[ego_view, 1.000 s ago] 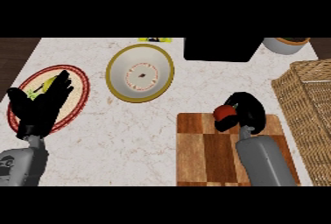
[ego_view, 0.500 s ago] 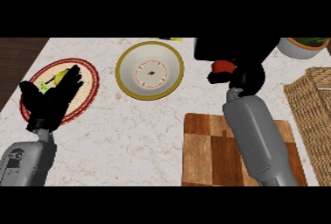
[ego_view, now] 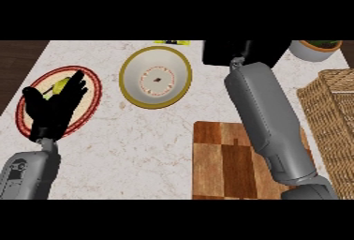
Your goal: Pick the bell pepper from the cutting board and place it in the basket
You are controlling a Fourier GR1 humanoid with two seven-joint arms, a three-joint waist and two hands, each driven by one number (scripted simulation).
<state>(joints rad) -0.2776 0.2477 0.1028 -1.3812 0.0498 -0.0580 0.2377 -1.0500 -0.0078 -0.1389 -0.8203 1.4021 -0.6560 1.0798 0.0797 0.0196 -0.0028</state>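
Note:
The bell pepper shows nowhere in the head view. My right forearm [ego_view: 266, 122] stretches up across the wooden cutting board [ego_view: 221, 164], which lies bare. My right hand [ego_view: 242, 50] sits at the top of the view, lost against a black object behind it, so what it holds is hidden. The wicker basket [ego_view: 339, 122] stands along the right edge, to the right of that forearm. At the left, my left hand [ego_view: 54, 110] rests open with fingers up over a red-rimmed plate.
A red-rimmed plate [ego_view: 93, 91] with a yellow-green item [ego_view: 62, 84] lies at the left. A yellow-rimmed plate [ego_view: 155, 77] sits in the middle. A black object [ego_view: 273, 49] and a grey pot [ego_view: 314, 50] stand at the back.
My right arm has lifted off the cutting board and reached far back. The red pepper, seen in that hand earlier, is now out of sight. The left hand has stayed put.

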